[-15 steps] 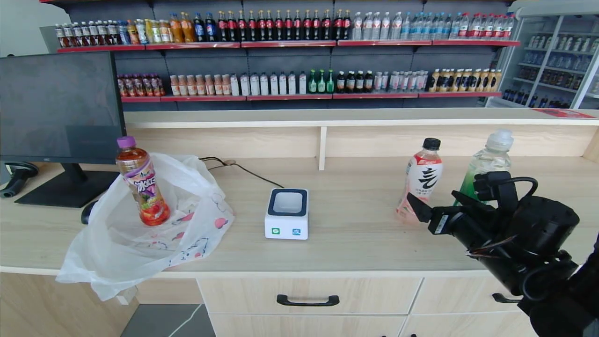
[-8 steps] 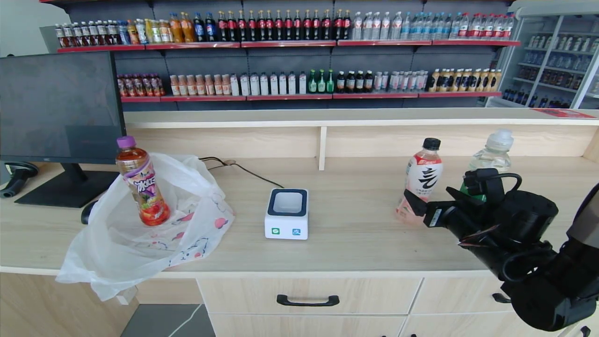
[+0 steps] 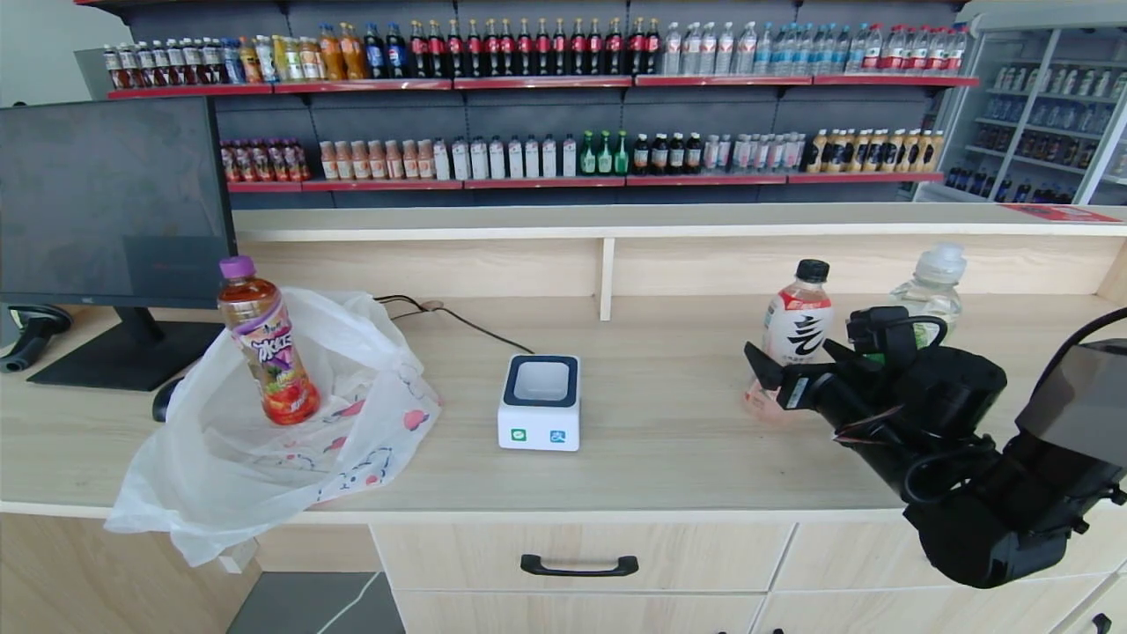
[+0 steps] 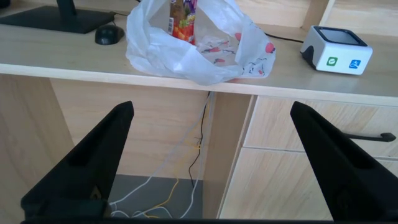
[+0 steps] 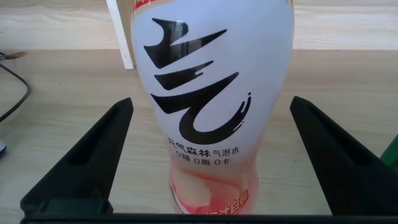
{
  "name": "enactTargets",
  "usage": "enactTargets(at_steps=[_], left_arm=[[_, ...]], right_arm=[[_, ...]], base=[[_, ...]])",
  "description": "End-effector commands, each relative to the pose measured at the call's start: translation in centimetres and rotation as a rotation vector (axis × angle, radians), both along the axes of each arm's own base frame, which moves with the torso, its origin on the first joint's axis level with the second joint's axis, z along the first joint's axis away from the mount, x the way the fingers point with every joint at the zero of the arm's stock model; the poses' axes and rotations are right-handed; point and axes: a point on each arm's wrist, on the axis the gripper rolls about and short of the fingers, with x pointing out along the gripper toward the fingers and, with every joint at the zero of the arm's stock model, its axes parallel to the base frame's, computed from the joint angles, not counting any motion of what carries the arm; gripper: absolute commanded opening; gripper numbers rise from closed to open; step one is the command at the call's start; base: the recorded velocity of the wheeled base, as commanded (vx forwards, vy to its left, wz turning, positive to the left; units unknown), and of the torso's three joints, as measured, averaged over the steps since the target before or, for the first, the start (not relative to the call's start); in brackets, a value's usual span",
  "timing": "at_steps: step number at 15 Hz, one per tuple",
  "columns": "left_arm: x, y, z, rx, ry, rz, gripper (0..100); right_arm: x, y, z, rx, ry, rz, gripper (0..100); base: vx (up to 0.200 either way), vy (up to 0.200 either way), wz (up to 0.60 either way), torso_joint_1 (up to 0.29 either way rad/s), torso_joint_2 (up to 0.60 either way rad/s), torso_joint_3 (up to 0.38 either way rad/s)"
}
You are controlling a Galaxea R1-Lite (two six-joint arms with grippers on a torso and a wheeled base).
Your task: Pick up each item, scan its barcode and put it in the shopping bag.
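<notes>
Flanking the pink bottle (image 5: 211, 112), right fingers (image 5: 84, 165) spread, gaps both sides; left fingers (image 4: 87, 162) spread too.

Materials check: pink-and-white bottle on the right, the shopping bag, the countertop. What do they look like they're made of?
Pink-and-white bottle: probably plastic, wrapped in a smooth printed sleeve with a soft, low-gloss look.
Shopping bag: thin, translucent white plastic film; it slumps and creases in soft folds.
Countertop: pale wood grain with a matte finish; whether it is laminate or solid wood cannot be told.
</notes>
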Motion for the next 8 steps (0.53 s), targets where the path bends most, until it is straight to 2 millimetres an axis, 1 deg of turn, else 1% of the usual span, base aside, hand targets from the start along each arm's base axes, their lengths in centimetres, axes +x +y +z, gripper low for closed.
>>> enactTargets(at_steps=[1,4,8], left_arm=[[0.0,0.0,0.0,0.000,-0.002,0.000,100],[0.0,0.0,0.0,0.000,-0.002,0.000,100],[0.0,0.0,0.0,0.000,-0.002,0.000,100]], right_arm=[[0.6,0.1,-0.7,-0.001,0.011,0.000,100],[1.4,0.3,-0.8,0.002,-0.004,0.000,100],[1.8,0.3,-0.9,0.006,-0.008,-0.001,100]], base=[[0.000,0.000,0.00,0.000,0.00,0.000],[0.000,0.000,0.00,0.000,0.00,0.000],[0.000,0.000,0.00,0.000,0.00,0.000]])
